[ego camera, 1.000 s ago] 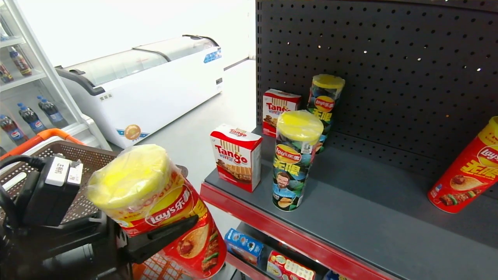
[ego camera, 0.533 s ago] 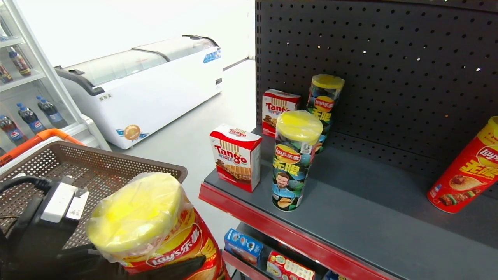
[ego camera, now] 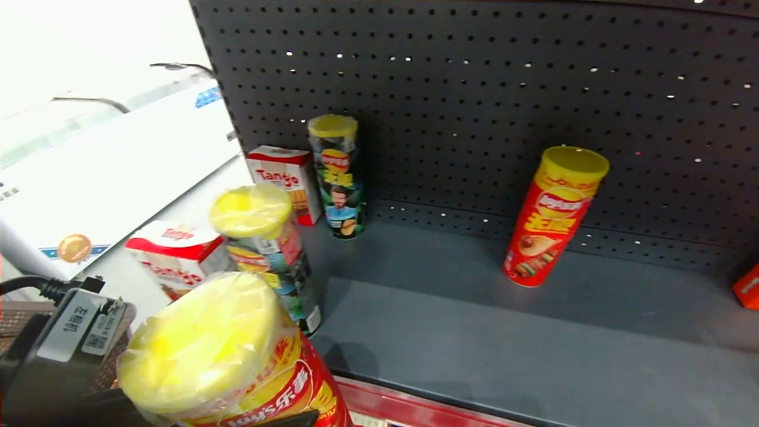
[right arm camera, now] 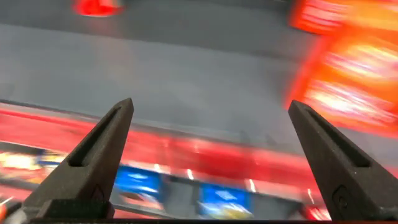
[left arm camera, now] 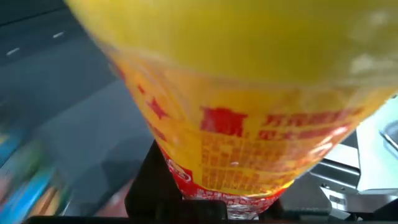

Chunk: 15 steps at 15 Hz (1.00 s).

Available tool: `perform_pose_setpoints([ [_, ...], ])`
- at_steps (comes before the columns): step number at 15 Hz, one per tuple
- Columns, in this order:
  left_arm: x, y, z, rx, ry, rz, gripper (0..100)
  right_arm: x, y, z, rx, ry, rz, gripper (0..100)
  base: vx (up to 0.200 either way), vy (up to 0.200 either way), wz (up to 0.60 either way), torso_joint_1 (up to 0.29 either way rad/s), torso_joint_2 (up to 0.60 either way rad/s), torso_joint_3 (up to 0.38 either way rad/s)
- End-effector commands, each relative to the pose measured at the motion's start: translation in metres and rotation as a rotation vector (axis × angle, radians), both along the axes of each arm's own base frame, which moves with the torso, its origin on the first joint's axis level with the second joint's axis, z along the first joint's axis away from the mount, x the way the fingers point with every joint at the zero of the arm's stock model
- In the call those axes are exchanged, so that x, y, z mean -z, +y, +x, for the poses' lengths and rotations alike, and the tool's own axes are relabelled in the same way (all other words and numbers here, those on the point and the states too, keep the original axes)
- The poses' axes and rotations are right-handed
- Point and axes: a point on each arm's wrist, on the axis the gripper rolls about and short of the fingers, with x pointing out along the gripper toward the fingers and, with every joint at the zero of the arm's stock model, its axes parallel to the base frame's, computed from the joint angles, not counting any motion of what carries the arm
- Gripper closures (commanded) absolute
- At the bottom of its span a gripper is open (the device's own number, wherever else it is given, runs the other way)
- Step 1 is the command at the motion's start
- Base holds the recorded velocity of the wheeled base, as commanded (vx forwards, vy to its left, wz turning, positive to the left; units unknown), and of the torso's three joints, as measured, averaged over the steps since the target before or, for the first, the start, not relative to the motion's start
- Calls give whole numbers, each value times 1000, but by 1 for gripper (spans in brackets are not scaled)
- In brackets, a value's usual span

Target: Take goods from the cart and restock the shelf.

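Note:
My left gripper is shut on a red chips can with a yellow lid under clear wrap, held upright at the lower left, in front of the shelf's left end. The left wrist view looks along that can, with black fingers against its sides. The grey shelf board has a red front edge. A matching red can stands on it near the pegboard. My right gripper is open with nothing between its fingers, above the blurred shelf edge.
Two blue-green chips cans and two red-and-white wafer boxes stand at the shelf's left end. An orange pack shows at the right edge. A white freezer stands left. The shelf's middle is bare board.
The whole head picture has shifted: the camera has swung right, toward the shelf. The held can sits lower in the view than a second ago, with the left gripper shut on it throughout.

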Motion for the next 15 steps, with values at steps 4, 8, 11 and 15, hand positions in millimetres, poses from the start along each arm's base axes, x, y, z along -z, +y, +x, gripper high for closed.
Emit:
perform_pose_setpoints([
  [4,0,1,1,-10,1,0,100,0,0,0,-2,1,0,0,0,0,-450,2,2,1],
  [8,0,1,2,-16,1,-1,100,0,0,0,-4,1,0,0,0,0,0,0,0,0],
  [11,1,2,1,-16,1,0,100,0,0,0,-4,1,-2,0,0,0,0,0,0,0],
  [15,2,2,1,-15,-2,4,100,0,1,1,-42,11,-11,0,0,0,0,0,0,0],
])
